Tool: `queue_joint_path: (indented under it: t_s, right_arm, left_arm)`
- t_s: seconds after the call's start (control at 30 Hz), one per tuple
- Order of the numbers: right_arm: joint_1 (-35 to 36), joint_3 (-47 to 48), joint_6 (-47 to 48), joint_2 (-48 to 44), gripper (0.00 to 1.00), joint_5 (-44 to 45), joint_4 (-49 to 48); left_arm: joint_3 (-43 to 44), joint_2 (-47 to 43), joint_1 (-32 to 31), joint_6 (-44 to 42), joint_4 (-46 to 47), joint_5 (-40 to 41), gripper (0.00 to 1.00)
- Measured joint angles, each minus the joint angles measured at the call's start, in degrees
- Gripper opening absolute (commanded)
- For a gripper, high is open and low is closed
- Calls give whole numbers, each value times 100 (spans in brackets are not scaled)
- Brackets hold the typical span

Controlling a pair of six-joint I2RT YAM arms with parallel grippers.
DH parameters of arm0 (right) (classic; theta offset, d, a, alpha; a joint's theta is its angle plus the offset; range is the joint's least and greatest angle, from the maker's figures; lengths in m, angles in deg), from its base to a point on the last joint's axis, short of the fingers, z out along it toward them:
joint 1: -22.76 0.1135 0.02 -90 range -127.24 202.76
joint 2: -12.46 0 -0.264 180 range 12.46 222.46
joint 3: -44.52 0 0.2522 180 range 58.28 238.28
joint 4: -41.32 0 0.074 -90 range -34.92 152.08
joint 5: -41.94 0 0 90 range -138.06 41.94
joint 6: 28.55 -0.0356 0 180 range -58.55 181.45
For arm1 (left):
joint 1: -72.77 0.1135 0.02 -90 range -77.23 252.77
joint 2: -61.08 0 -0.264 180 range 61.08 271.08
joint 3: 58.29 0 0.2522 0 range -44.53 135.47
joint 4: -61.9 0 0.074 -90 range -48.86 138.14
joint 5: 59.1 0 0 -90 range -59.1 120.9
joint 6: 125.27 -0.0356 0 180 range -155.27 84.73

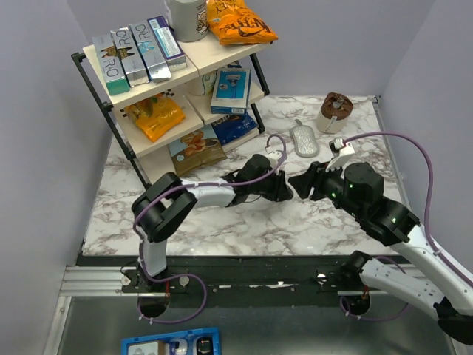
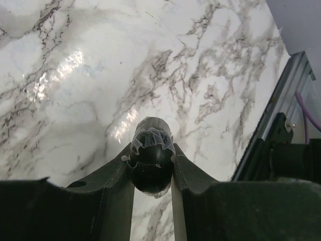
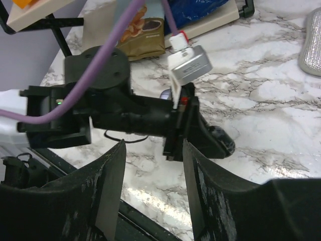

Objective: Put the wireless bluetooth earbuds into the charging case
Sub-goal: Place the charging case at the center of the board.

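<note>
1. Two end effectors are found, the left low and the right much higher, above the white, grey-veined marble counter [image 1: 244, 222], near its middle.
2. The left end effector [image 2: 152, 153] is clamped on a small black rounded object with a frilled translucent cover [image 2: 150, 173]. The object is held clear of the counter. Whether it is the charging case or an earbud cannot be told.
3. The right end effector [image 3: 153, 145] is spread open with nothing between its fingers. It is aimed at the held object, which lies well below its fingertips without touching them.
4. No loose earbud is made out on the counter, so the step is judged to be the mating or handover between the arms.
5. For the next move, a slow, well-centred approach by the open fingers is called for, while the clamped object is kept steady.
</note>
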Motion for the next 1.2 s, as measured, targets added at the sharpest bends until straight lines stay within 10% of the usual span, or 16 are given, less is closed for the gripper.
queue_joint_path:
  t_s: [0.63, 1.2]
  right_arm:
    - [0, -116, 74, -249, 58, 166, 92]
    - [0, -151, 120, -249, 58, 251, 94]
  left_arm:
    - [933, 1217, 442, 205, -560, 109, 51]
    - [354, 535, 671, -42, -1062, 337, 58]
